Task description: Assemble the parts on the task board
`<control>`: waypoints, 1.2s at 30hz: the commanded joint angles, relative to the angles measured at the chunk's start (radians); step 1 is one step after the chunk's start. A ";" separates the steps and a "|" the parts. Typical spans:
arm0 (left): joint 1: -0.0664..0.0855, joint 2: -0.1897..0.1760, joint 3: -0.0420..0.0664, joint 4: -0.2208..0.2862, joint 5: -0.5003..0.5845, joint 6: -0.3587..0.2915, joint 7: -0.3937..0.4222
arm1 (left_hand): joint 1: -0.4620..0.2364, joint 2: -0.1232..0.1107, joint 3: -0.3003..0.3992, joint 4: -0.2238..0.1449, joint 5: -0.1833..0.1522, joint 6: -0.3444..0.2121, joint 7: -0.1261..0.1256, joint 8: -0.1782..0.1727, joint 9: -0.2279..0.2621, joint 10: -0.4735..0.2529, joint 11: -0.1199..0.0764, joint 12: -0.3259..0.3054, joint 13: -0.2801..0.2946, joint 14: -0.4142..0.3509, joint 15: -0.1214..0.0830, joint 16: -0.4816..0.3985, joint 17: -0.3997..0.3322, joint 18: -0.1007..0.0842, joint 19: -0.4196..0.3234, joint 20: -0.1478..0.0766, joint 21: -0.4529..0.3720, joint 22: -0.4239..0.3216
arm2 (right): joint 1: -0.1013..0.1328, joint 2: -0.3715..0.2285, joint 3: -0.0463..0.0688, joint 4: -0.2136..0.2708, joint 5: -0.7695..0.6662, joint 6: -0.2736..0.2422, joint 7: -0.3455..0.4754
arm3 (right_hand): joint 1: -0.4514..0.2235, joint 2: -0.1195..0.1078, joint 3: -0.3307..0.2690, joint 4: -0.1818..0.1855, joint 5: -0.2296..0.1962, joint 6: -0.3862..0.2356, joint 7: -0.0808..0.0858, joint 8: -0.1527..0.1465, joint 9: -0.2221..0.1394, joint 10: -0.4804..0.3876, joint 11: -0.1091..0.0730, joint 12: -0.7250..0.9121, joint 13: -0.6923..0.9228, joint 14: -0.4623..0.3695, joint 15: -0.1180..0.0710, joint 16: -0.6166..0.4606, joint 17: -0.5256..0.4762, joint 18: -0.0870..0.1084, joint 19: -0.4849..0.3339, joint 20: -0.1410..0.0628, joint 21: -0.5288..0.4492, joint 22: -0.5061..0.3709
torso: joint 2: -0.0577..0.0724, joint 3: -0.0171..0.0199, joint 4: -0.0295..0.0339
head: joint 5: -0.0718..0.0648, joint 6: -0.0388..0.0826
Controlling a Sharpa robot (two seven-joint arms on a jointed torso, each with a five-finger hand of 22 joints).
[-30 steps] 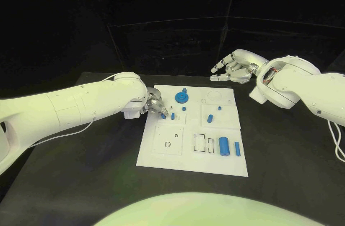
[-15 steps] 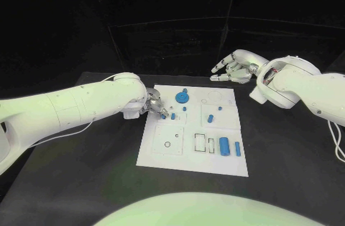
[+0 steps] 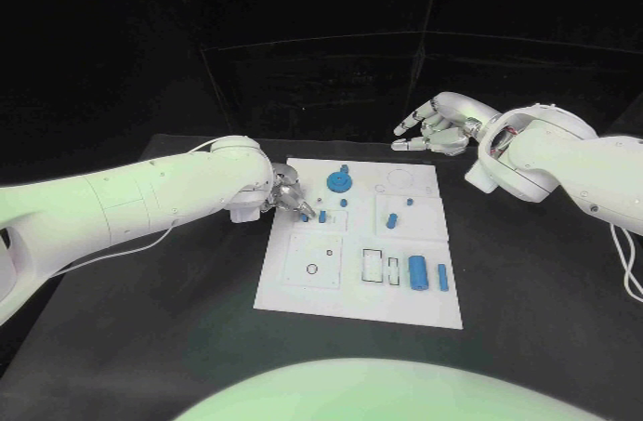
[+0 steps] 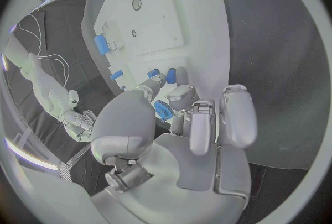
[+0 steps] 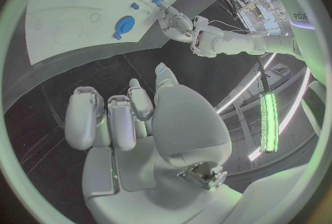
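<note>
The white task board (image 3: 321, 286) lies mid-table. My left hand (image 3: 288, 196) is at its left edge, fingers curled down, fingertips (image 4: 181, 93) against two small blue pegs (image 3: 306, 217) (image 4: 154, 73) standing in the board. Whether a peg is pinched is hidden. A round blue gear (image 3: 339, 179) (image 4: 163, 109) sits just beyond that hand. My right hand (image 3: 436, 128) (image 5: 131, 124) hangs above the table past the board's far edge, fingers apart, holding nothing. The right wrist view shows the board (image 5: 83, 14), the gear (image 5: 125, 24) and my left hand (image 5: 176, 22).
Other blue parts lie on the board: a peg (image 3: 391, 221), a small stud (image 3: 345, 202), a thick cylinder (image 3: 418, 272) and a thin bar (image 3: 442, 275) near the right edge. Rectangular slots (image 3: 372, 265) and a round hole (image 3: 311, 269) are open. Black table (image 3: 161, 328) surrounds the board.
</note>
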 commanded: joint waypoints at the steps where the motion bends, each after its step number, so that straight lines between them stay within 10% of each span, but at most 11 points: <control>1: 0.001 -0.001 0.000 0.004 -0.006 -0.021 0.007 | 0.002 0.005 -0.012 0.004 -0.008 0.009 0.001 -0.003 -0.002 0.006 -0.001 0.003 0.002 0.104 -0.004 0.003 0.263 -0.015 0.014 -0.006 0.004 0.002 | 0.002 0.001 0.001 -0.001 -0.001 0.004 0.005 | 0.007 0.001 -0.006 0.002 0.006 -0.006 -0.002 0.004 -0.001 -0.005 0.000 0.001 -0.001 0.055 -0.006 -0.007 0.054 0.003 -0.006 -0.003 -0.006 -0.001 | 0.000 0.0003 -0.0006 | 0.001 -0.001; 21: 0.001 -0.012 0.000 0.014 -0.005 -0.037 0.012 | 0.000 0.003 -0.046 0.021 -0.019 0.011 0.002 -0.004 -0.004 0.005 0.000 0.002 0.001 0.104 -0.004 0.003 0.263 -0.015 0.014 -0.006 0.003 0.001 | 0.002 0.005 0.001 -0.005 -0.001 0.009 0.004 | 0.008 0.001 -0.009 0.004 0.007 -0.006 -0.002 0.004 -0.001 -0.007 0.001 -0.001 -0.002 0.055 -0.006 -0.008 0.053 0.003 -0.007 -0.003 -0.006 -0.002 | 0.000 -0.0002 -0.0007 | -0.003 -0.002; 26: 0.001 -0.036 0.002 0.037 -0.004 -0.081 0.032 | 0.005 0.005 -0.117 0.051 -0.153 0.012 0.001 -0.004 -0.007 0.004 -0.001 0.000 0.000 0.104 -0.005 0.003 0.263 -0.014 0.013 -0.006 -0.001 -0.002 | 0.002 0.005 0.000 -0.007 -0.001 0.010 0.004 | 0.008 0.001 -0.009 0.004 0.007 -0.006 -0.002 0.004 -0.001 -0.007 0.001 -0.001 -0.002 0.055 -0.006 -0.008 0.053 0.003 -0.007 -0.003 -0.006 -0.002 | 0.000 -0.0004 -0.0001 | -0.005 -0.002; 30: 0.003 -0.063 0.012 0.062 0.015 -0.152 0.091 | 0.016 0.012 -0.149 0.066 -0.169 0.005 0.003 -0.006 -0.009 -0.008 0.000 -0.015 -0.022 0.104 -0.005 0.003 0.263 -0.010 0.007 -0.007 -0.017 -0.021 | 0.002 0.005 0.000 -0.009 -0.001 0.010 0.004 | 0.008 0.001 -0.009 0.004 0.007 -0.006 -0.002 0.004 -0.001 -0.007 0.001 -0.001 -0.002 0.055 -0.006 -0.008 0.053 0.003 -0.007 -0.003 -0.006 -0.002 | -0.001 0.0002 0.0012 | -0.009 -0.001; 36: 0.008 -0.089 0.024 0.077 0.134 -0.364 0.306 | 0.067 0.001 -0.224 0.082 -0.161 -0.107 0.047 -0.046 -0.033 -0.201 0.039 -0.243 -0.323 0.069 0.022 -0.068 0.139 0.036 -0.083 0.013 -0.227 -0.268 | 0.002 0.006 0.000 -0.015 -0.001 0.010 0.004 | 0.008 0.001 -0.009 0.004 0.007 -0.006 -0.002 0.004 -0.001 -0.007 0.001 -0.001 -0.002 0.055 -0.006 -0.008 0.053 0.003 -0.007 -0.003 -0.006 -0.002 | -0.001 0.0001 0.0008 | -0.013 0.005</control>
